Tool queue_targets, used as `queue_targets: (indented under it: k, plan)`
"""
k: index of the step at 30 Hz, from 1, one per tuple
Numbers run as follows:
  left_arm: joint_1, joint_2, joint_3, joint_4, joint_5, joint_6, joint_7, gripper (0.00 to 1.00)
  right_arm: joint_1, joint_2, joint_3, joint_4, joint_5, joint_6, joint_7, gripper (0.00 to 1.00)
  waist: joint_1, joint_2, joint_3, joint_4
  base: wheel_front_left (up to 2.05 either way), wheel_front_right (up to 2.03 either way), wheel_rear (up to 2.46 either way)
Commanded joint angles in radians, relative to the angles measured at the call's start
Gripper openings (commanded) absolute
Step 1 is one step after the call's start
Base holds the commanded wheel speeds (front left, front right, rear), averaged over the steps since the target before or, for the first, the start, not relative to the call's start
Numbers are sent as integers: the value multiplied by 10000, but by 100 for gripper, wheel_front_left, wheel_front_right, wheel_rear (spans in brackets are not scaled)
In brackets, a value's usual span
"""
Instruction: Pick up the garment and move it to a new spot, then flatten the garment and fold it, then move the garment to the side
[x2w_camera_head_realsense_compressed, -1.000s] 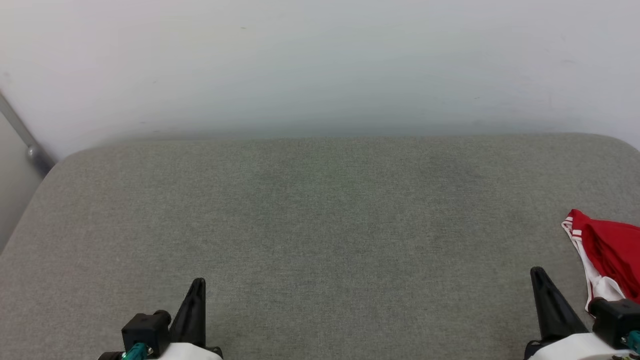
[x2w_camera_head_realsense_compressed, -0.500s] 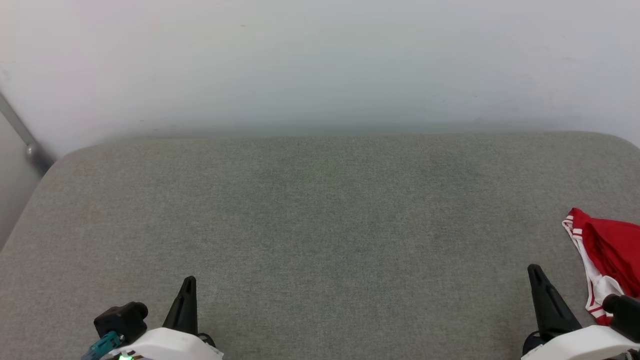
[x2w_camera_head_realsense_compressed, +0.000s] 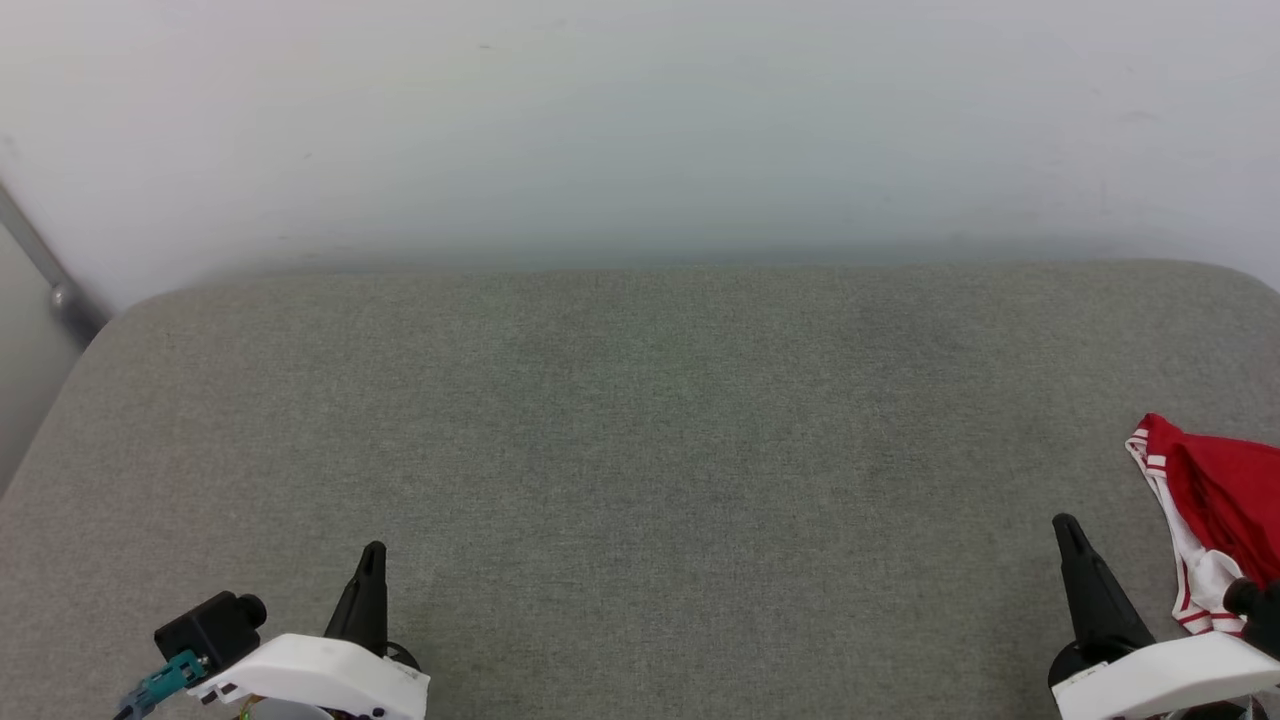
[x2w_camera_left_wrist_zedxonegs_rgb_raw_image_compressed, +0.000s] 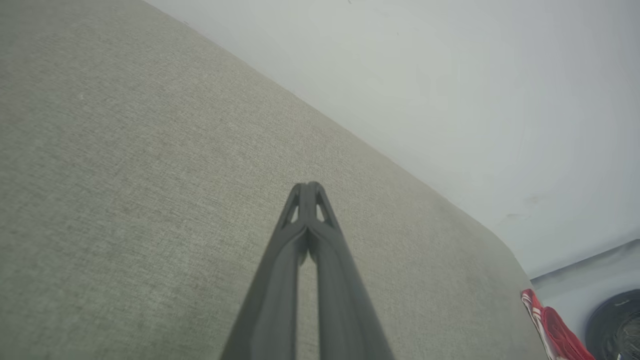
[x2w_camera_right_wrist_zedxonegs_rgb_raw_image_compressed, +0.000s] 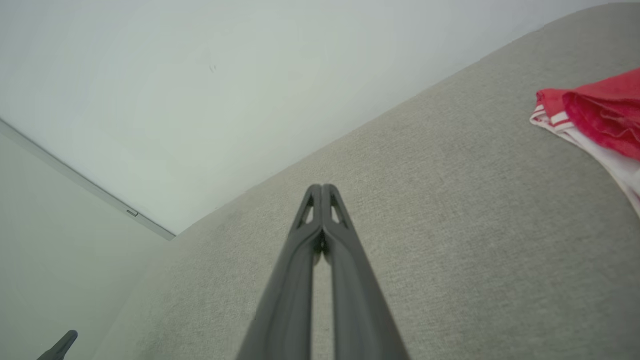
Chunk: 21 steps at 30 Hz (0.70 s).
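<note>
**Red jersey bunched at the right edge of a grey pad, both grippers closed and empty**

The work surface is a broad upholstered pad (x2w_camera_head_realsense_compressed: 640, 450) covered in grey-green woven cloth with a fine heathered grain and rounded far corners. It is set against a smooth, pale, matt wall (x2w_camera_head_realsense_compressed: 640, 130). The garment (x2w_camera_head_realsense_compressed: 1215, 490) lies crumpled at the pad's right edge. Its red body sits in soft folds, with a white panel and red-and-white striped trim along its left border, and part of it is cut off by the picture's edge. The right gripper (x2w_camera_right_wrist_zedxonegs_rgb_raw_image_compressed: 322, 189) has its long, dark, tapering fingers pressed together tip to tip, holding nothing. The garment lies near it, to its right and slightly ahead, clear of the fingertips. The left gripper (x2w_camera_left_wrist_zedxonegs_rgb_raw_image_compressed: 308, 187) is likewise closed and empty at the pad's near left, well apart from the garment
</note>
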Motion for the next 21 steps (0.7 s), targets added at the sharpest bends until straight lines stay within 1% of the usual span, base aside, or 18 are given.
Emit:
queue_targets:
  k: [1,21]
  plan:
    - [-289,15,136,-91,-191,-61,48,0,-306,-57,-17,-55,278,1,15,0,0,0,2,1,0,0,0]
    - [-536,-444,932,84,-2287,-641,702,0,-792,-66,-70,556,3002,0,201,0,0,0,77,14,0,0,0]
